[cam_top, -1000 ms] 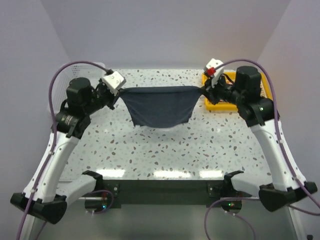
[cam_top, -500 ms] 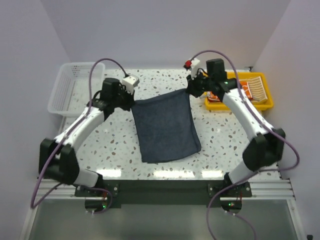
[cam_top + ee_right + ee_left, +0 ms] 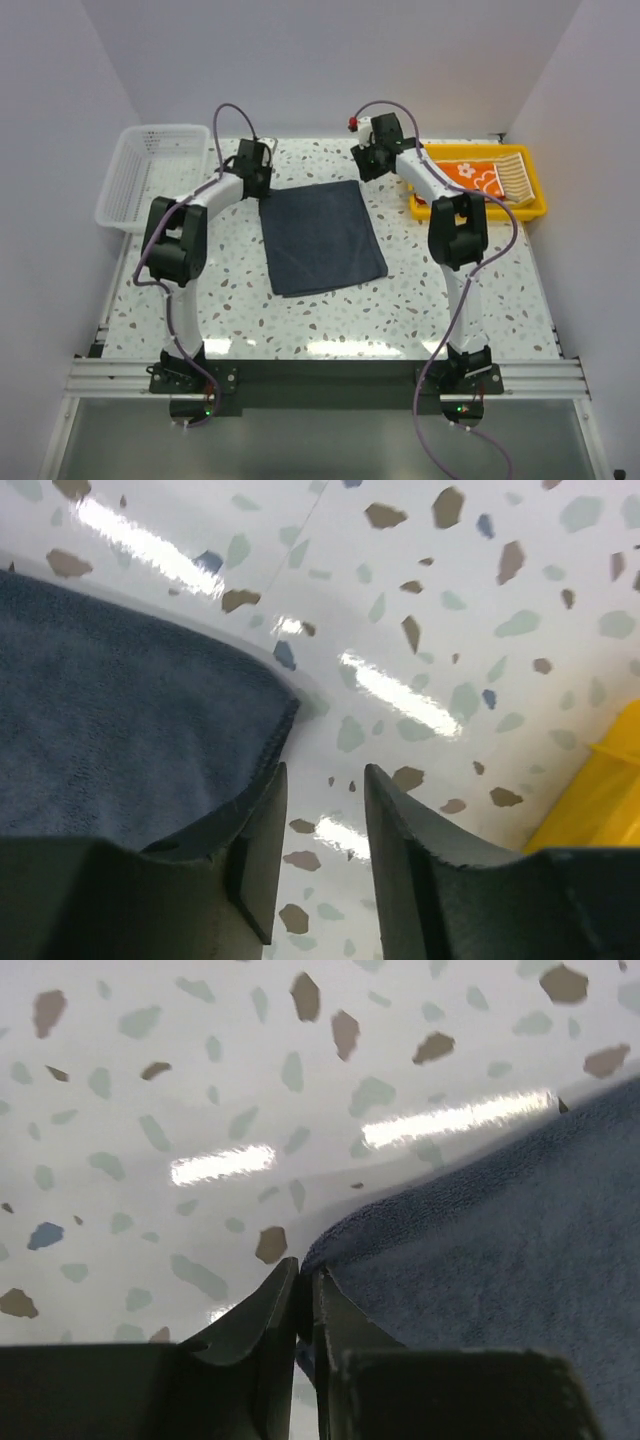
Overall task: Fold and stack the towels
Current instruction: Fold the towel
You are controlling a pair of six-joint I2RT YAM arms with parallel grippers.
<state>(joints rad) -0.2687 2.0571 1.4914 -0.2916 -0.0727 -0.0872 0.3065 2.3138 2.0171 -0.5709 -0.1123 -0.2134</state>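
Dark blue-grey towel (image 3: 322, 238) is lying spread out flat in the middle of the tabletop (image 3: 200, 290), slightly skewed, with its far edge toward the top of the overhead frame. Both arms are reaching to that far edge, one per corner.

The left hand (image 3: 303, 1270) is at the upper-left corner. Its fingers are almost pressed together, just a sliver of gap, and it looks like a bit of blue cloth is in there, so I'd call it a light pinch on the corner. The right hand (image 3: 325, 775) is at the upper-right corner with fingers clearly spread. That corner sits just beside one finger and isn't between them, so nothing is held there.

My read is that this is the lay-it-flat step, with the fold itself not yet done since the cloth is in a single layer. The next move probably needs both hands to get a proper pinch on matching corners, then carry that edge over to the opposite edge evenly so it doesn't go crooked.

Over in the upper right, the yellow tray (image 3: 530, 205) holds an orange towel (image 3: 470, 172) and a striped towel (image 3: 512, 172). The white mesh basket (image 3: 130, 180) is at the upper left, and I can't see anything in it.
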